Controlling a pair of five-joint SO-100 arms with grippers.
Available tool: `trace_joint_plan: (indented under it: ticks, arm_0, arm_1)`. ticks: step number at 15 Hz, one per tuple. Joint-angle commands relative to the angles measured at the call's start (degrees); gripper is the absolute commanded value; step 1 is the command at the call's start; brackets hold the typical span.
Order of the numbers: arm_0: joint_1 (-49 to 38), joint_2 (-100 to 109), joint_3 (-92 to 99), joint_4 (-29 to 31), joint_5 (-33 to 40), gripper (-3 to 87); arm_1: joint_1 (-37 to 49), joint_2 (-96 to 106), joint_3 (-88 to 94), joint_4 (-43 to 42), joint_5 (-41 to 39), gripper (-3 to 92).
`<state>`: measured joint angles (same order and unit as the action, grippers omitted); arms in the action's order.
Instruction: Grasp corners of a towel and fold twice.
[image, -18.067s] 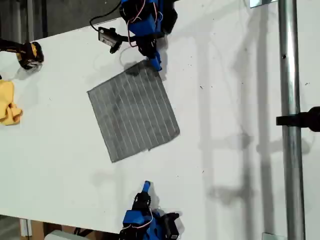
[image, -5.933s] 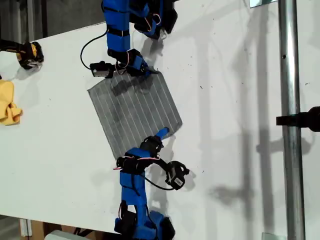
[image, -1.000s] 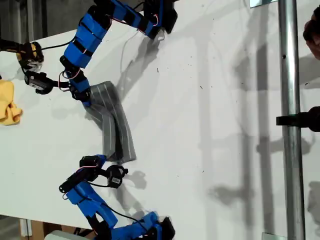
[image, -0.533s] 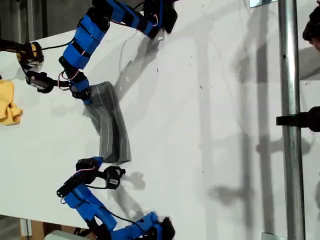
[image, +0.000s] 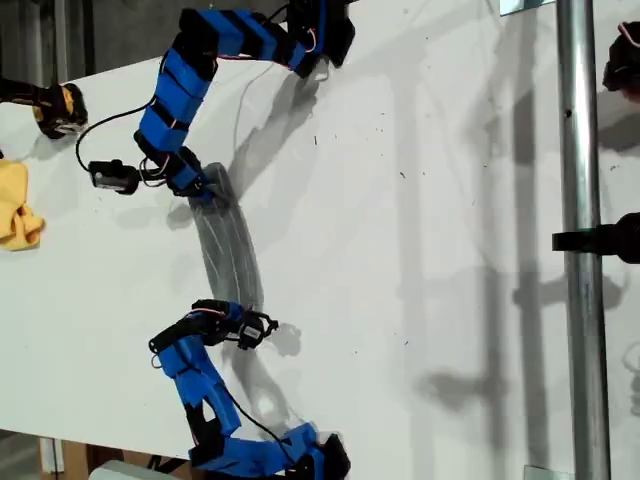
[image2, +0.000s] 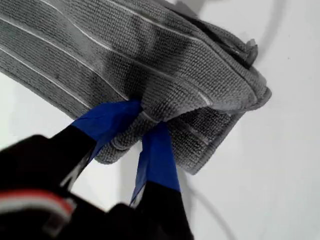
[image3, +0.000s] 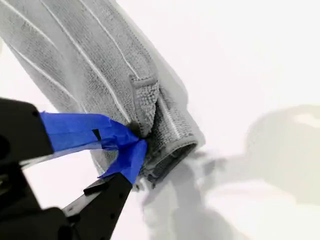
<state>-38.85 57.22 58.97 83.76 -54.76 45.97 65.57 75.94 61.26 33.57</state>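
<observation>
Table (image: 450, 250) of white fills the exterior view, cut off at that view's right. On it the towel (image: 228, 245) is gathered into a narrow, slightly bowed grey band. Its long axis runs from the table edge at the exterior view's top toward the edge at its bottom, nearer the view's left. A blue arm covers each end there, and which arm is which cannot be told. My first pincer (image2: 146, 117) is clamped on a thick, layered end, the lower folds hidden. My second pincer (image3: 136, 137) is pinched on the other rolled end, where one corner (image3: 145, 92) sticks up.
</observation>
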Motion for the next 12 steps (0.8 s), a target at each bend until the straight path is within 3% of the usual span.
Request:
trace_joint_plan:
  ticks: [1, 3, 4, 5, 6, 7, 12]
  arm_0:
    - [-1.5, -0.2, -2.8, 1.1, 0.2, -1.8]
    - [-2.8, 0.6, -4.4, 4.6, 0.4, -0.7]
    - [-3.3, 2.5, -4.7, 6.6, 0.5, 1.6]
    - [-3.8, 4.7, -5.0, 9.2, 0.4, 13.3]
    - [-4.0, 8.1, -4.7, 11.2, 0.6, 22.8]
    - [-4.0, 12.7, -3.8, 11.8, 0.7, 26.8]
    - [-4.5, 37.3, 10.4, 11.0, -0.7, 27.4]
  arm_1:
    - [0.9, -0.1, -4.7, 0.3, -0.2, -0.2]
    - [1.3, -0.1, -6.9, 4.0, -0.4, 0.8]
    - [1.4, 1.1, -8.2, 7.0, -0.4, 5.9]
    - [1.6, 2.9, -9.7, 10.8, -0.5, 17.7]
    - [1.9, 5.4, -10.7, 14.1, -0.5, 21.4]
    - [2.4, 9.0, -10.6, 16.3, -0.5, 23.1]
    - [6.6, 27.2, -3.4, 23.3, -0.1, 27.0]
